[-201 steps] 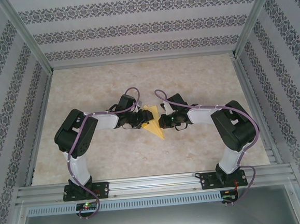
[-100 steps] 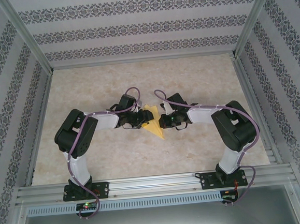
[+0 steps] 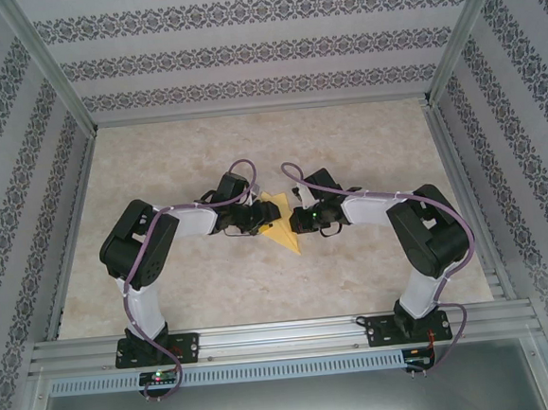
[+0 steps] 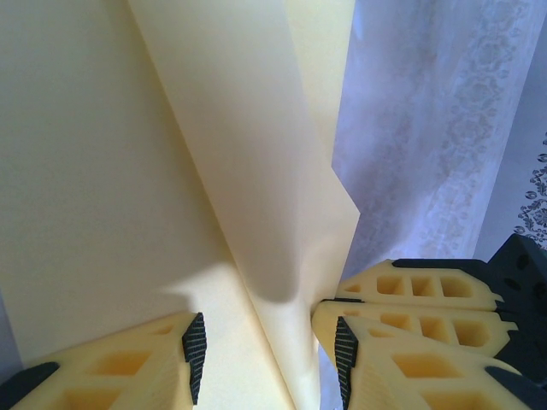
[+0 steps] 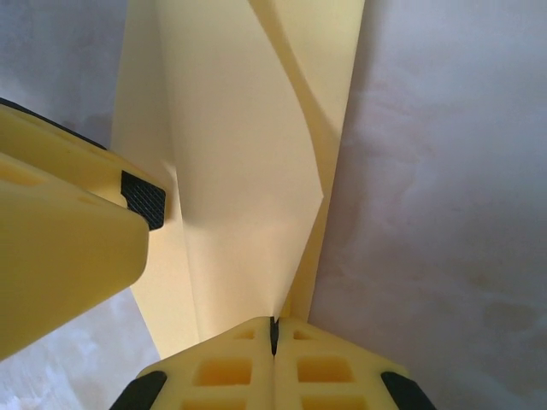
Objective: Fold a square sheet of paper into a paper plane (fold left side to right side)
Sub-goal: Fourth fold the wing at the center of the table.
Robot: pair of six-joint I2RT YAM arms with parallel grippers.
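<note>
Right gripper (image 5: 273,329) pinches yellow paper (image 5: 248,171); left gripper (image 4: 268,348) straddles it, jaws apart

Patterned walls (image 3: 243,55), beige marbled floor (image 3: 250,140)

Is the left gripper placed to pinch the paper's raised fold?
Probably yes: left gripper stands open, a fold of the yellow paper between its fingers, nothing blocking; right gripper pinches its edge.
</note>
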